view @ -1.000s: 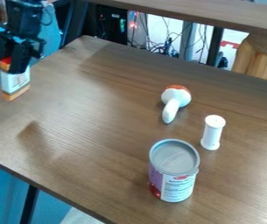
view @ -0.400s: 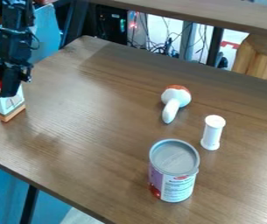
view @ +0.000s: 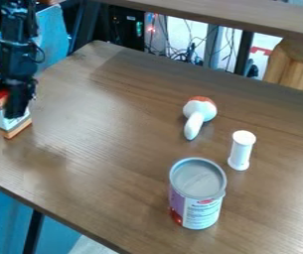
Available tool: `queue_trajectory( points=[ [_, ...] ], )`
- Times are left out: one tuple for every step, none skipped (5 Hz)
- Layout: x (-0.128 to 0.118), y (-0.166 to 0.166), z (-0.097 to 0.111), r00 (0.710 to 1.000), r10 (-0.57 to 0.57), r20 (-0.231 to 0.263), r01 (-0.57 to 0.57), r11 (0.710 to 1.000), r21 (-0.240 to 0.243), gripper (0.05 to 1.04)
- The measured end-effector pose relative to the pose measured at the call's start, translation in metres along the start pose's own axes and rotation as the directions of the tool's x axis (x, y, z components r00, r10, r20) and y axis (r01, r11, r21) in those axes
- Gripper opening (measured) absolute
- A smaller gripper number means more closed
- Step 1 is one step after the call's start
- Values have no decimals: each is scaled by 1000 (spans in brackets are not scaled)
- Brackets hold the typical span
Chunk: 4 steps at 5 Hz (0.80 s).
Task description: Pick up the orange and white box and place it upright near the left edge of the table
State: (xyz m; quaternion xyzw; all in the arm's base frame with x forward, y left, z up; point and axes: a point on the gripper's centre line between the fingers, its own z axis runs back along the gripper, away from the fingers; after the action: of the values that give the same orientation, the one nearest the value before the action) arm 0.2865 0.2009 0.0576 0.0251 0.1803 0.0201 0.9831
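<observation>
Camera view: black gripper (view: 4, 112) at far left of frame, over the left end of the brown wood table (view: 113, 144), hanging down from the arm at upper left. It's around the upper part of a small box (view: 10, 123), white body, orange-red top, orange-brown bottom end. Can't tell if it's clamped on the box or just loosely around it. Box is at the table's left edge area, lower end at or just over the surface, can't tell which

Rest of the table: mushroom-shaped toy (view: 198, 115), white with orange-red cap, right of centre, lying with its stem toward the camera. White spool-like cylinder (view: 241, 150) standing upright, nearer the camera and further right. Metal can (view: 197, 193) upright, grey top up, purple/white/red label, near the cylinder but apart from it. All three well apart from the gripper

Behind the table: tangled cables (view: 180, 52), dark case with small lights (view: 126, 30), blue panel (view: 52, 32) at upper left, light wooden piece (view: 299, 69) at upper right, brown board (view: 213, 12) across the top
</observation>
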Motion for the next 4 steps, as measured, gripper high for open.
queue_trajectory(
  points=[
    [3,-1,3,999,23,42,-23,1000,-2,1000],
    [-1,1,22,994,58,98,-61,998,31,1003],
    [-1,-7,40,989,46,139,-54,997,57,1000],
    [2,-24,65,980,7,200,-27,995,99,1000]
  ],
)
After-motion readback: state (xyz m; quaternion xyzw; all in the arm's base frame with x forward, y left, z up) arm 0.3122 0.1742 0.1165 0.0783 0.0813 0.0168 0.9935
